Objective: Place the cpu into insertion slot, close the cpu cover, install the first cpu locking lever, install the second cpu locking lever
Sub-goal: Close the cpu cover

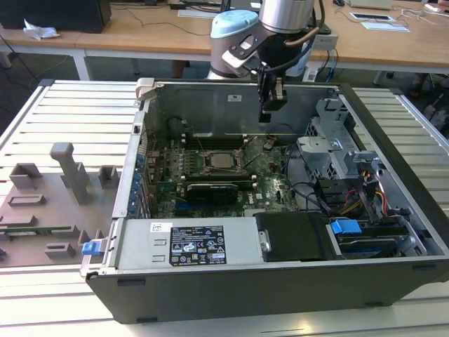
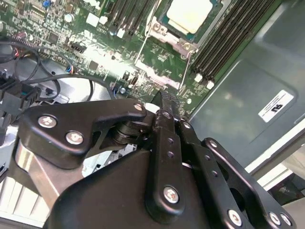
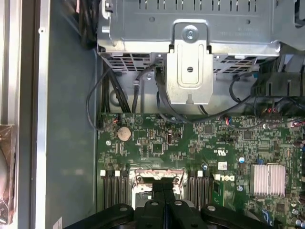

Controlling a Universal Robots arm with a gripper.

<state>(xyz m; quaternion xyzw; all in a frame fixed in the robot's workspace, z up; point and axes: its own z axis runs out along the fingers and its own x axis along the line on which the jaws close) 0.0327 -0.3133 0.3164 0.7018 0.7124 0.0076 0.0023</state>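
Open computer case (image 1: 231,295) on slatted table (image 1: 70,112); power supply (image 1: 189,246) inside, grey fixture board (image 1: 42,210) at exterior view's left.

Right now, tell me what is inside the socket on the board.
The chip lies in the socket, its pale metal top showing. The contacts under it are covered by the chip.

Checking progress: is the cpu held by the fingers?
No, the cpu lies in the slot, well apart from the shut fingers.

Pale slatted metal tabletop (image 1: 63,112), long wooden desks (image 1: 140,35) behind it, white papers (image 1: 384,25) on one
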